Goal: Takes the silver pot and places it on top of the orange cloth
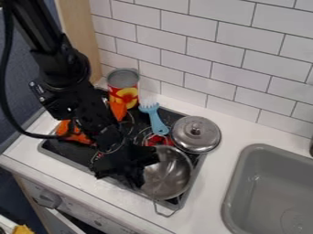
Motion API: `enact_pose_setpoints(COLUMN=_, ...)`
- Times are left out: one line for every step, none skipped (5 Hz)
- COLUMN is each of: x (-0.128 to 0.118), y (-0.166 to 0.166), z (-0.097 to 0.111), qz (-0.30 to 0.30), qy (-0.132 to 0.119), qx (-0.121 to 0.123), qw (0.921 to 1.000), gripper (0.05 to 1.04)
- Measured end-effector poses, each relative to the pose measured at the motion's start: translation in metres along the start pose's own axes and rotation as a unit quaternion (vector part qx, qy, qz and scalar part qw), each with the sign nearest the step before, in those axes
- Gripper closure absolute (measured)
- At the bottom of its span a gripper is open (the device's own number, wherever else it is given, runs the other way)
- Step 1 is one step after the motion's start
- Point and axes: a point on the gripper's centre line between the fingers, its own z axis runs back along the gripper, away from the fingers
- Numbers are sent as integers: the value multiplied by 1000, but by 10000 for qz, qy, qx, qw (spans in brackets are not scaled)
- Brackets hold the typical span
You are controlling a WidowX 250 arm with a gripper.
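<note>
The black gripper (142,168) is low over the front right of the stove, at the left rim of the silver pot (169,175). Its body covers that side of the pot, and how its fingers stand is hidden. The pot is upright on the stove, a wire handle sticking out toward the counter's front. On the stove's left side, partly behind the arm, lies the orange cloth (74,133); an orange part also shows on the arm's other side.
A silver lid (196,134) lies behind the pot, beside a light blue brush (156,119). A red and yellow can (123,87) stands at the back near the tiled wall. The grey sink (269,183) is at the right.
</note>
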Motion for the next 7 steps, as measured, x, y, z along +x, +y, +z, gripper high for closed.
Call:
enact_pose_setpoints(x=2, y=1, z=3, qz=26, qy=9, qx=-26, qw=10000, gripper=997)
enact_pose_setpoints(x=9, y=4, z=12, qz=237, qy=-75, qx=-80, qw=9997, gripper=1002)
enact_pose_setpoints(x=20, y=7, z=27, qz=650, qy=-266, qx=-313, qw=9970, gripper=1007)
enact_pose_setpoints(x=39, y=19, z=46, qz=1373, qy=-482, qx=-586, qw=9876, gripper=1010)
enact_pose_setpoints(x=61, y=37, z=63, qz=2063, qy=-933, qx=-677, qw=9717, gripper=1011)
enact_pose_setpoints(x=85, y=54, z=66, qz=2752, qy=-1291, qx=-608, qw=9507, gripper=1011)
enact_pose_setpoints(x=111, y=71, z=61, qz=3439, qy=-1488, qx=-407, qw=9262, gripper=1011)
